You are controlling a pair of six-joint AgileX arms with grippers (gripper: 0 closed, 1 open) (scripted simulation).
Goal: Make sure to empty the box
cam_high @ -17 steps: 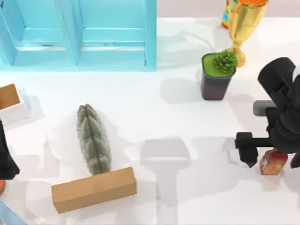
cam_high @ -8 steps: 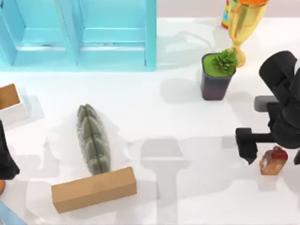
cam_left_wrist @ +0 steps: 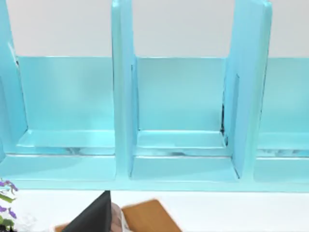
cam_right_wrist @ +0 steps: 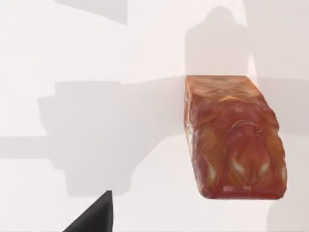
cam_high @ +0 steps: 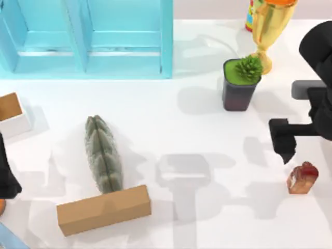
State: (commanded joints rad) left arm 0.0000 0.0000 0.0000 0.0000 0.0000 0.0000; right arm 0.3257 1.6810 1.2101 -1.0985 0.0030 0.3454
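Note:
The box (cam_high: 11,115) is small and white with a brown inside, at the table's left edge; its brown inside (cam_left_wrist: 146,215) also shows in the left wrist view. A red-brown packet (cam_high: 302,178) lies on the table at the right, also seen in the right wrist view (cam_right_wrist: 233,137). My right gripper (cam_high: 310,150) hangs open above and just behind the packet, apart from it, with one dark finger (cam_high: 282,145) showing. My left gripper (cam_high: 5,176) is parked at the left edge, open, with one fingertip (cam_left_wrist: 94,218) in view.
A blue shelf unit (cam_high: 88,36) spans the back left. A grey-green ridged object (cam_high: 104,154) and a cardboard block (cam_high: 104,209) lie front left. A potted plant (cam_high: 240,83), a gold trophy (cam_high: 270,28) and a red bottle (cam_high: 250,15) stand back right.
My right gripper has let go of the red-brown packet and lifted back toward the far right. The packet stays on the table. The left arm has not moved.

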